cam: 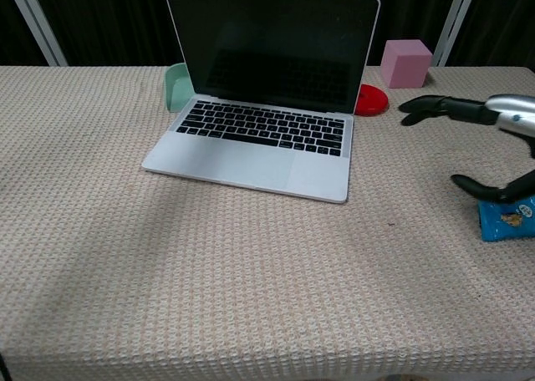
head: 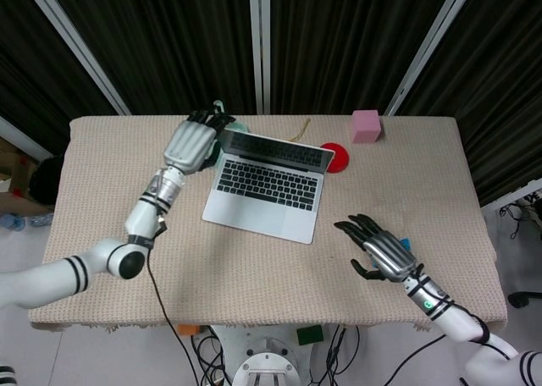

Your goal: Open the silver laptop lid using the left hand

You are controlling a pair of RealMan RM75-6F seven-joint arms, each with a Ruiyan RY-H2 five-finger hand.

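Silver laptop [cam: 261,139] stands near the table [head: 110,174] middle, lid upright and screen dark, so the opening looks done. The left hand [head: 190,143] hovers just left of the lid, fingers spread, holding nothing. The right hand [head: 378,250], also empty and wide, hangs near the blue packet [cam: 507,218].
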